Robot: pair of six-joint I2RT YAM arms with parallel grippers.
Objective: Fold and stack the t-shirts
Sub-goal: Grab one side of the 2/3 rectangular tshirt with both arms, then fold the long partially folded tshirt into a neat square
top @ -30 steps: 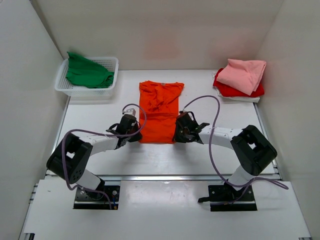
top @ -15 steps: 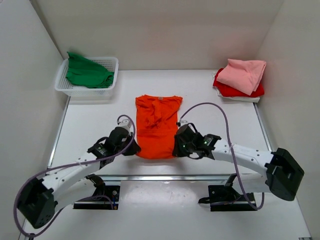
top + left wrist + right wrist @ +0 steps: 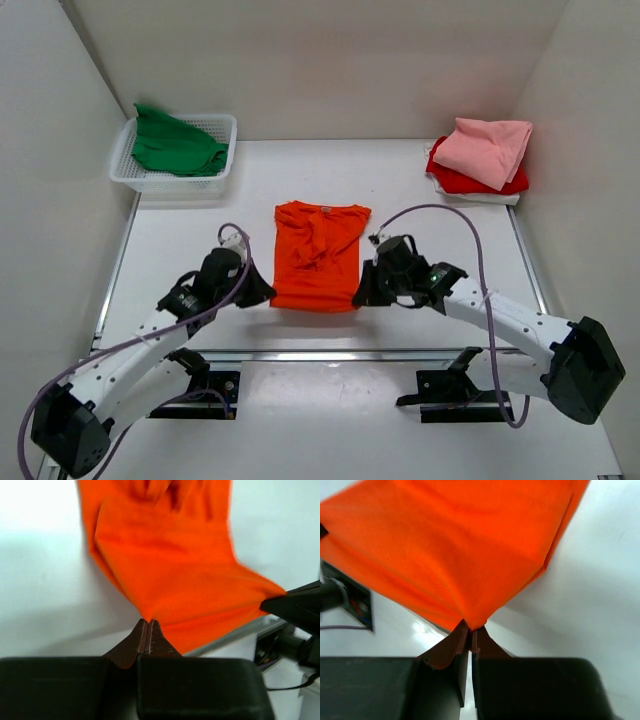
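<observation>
The orange t-shirt (image 3: 316,255) is folded narrow at the table's middle, collar away from me. My left gripper (image 3: 266,293) is shut on its near left corner (image 3: 148,619), and my right gripper (image 3: 361,297) is shut on its near right corner (image 3: 472,625). Both hold the near hem lifted off the table, stretched between them. The green t-shirt (image 3: 175,143) lies in the white mesh basket (image 3: 222,150) at the back left. The pale pink t-shirt (image 3: 490,147) lies folded on the red t-shirt (image 3: 455,180) at the back right.
The table's front metal edge (image 3: 330,353) runs just below the lifted hem. White walls close in the left, back and right sides. A white cloth edge (image 3: 492,197) shows under the red shirt.
Both grippers have pulled the shirt's near hem toward me and lifted it; the shirt has slid nearer across the table. The arms have risen and spread wider.
</observation>
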